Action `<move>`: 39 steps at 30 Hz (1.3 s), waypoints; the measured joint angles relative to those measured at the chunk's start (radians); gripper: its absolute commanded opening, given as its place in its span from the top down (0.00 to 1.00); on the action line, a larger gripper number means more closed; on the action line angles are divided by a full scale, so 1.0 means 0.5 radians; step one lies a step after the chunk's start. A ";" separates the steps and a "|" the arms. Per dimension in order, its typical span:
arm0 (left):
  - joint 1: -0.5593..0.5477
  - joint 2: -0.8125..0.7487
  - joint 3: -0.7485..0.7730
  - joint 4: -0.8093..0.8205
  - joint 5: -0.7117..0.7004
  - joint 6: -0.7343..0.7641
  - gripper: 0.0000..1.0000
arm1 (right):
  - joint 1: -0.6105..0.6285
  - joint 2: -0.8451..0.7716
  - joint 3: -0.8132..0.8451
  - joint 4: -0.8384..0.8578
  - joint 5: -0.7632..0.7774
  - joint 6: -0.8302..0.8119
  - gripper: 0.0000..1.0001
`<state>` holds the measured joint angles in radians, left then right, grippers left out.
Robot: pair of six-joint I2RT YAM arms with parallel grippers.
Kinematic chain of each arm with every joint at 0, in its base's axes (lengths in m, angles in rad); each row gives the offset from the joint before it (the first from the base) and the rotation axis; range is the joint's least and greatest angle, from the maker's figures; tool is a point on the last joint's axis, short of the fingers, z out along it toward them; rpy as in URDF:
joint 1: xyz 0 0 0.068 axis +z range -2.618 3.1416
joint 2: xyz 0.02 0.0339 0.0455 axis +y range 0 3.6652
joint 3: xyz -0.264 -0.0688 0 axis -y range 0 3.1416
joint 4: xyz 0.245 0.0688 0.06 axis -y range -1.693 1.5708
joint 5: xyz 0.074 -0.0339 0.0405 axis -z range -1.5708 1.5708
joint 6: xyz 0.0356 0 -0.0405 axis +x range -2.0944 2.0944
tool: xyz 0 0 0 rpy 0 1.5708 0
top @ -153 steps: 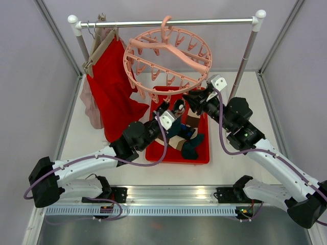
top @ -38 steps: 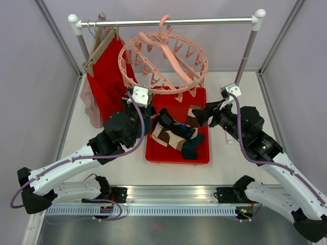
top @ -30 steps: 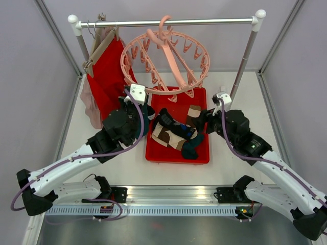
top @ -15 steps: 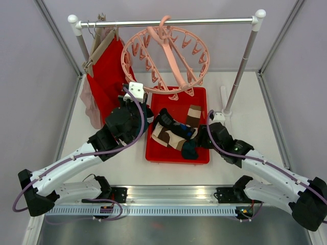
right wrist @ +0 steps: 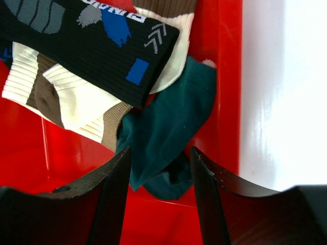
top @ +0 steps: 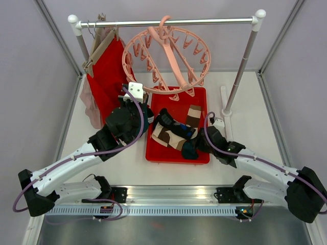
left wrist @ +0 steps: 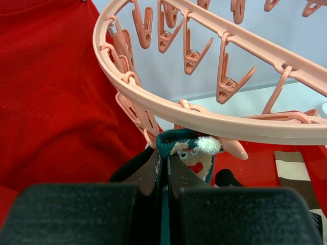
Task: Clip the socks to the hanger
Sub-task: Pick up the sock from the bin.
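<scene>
Right wrist: right fingers [right wrist: 110, 204] apart, teal sock [right wrist: 168, 132] between; left wrist: left fingers [left wrist: 148, 176] clamping patterned sock [left wrist: 186, 153] under hanger [left wrist: 204, 120].

Glossy red plastic tray [right wrist: 228, 76], matt knitted cloth socks [right wrist: 168, 127], smooth pink plastic hanger [left wrist: 204, 119], shiny metal rail [top: 204, 21]

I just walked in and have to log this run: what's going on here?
The left pincer is shut on a patterned sock, holding it up just under the hanger; it is already clipped on. The right pincer hangs open over a plain teal sock in the red tray, beside other socks.
</scene>
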<state>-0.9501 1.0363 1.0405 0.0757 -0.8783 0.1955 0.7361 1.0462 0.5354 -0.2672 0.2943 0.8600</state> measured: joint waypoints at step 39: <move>0.003 -0.034 0.072 -0.407 0.910 -0.467 0.59 | 0.030 -0.535 0.204 0.338 -0.392 -0.886 1.00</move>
<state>-0.9485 1.0191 1.0767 -0.1276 -0.4232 -0.0380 0.7509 0.7788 0.6376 -0.0982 0.0982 0.4171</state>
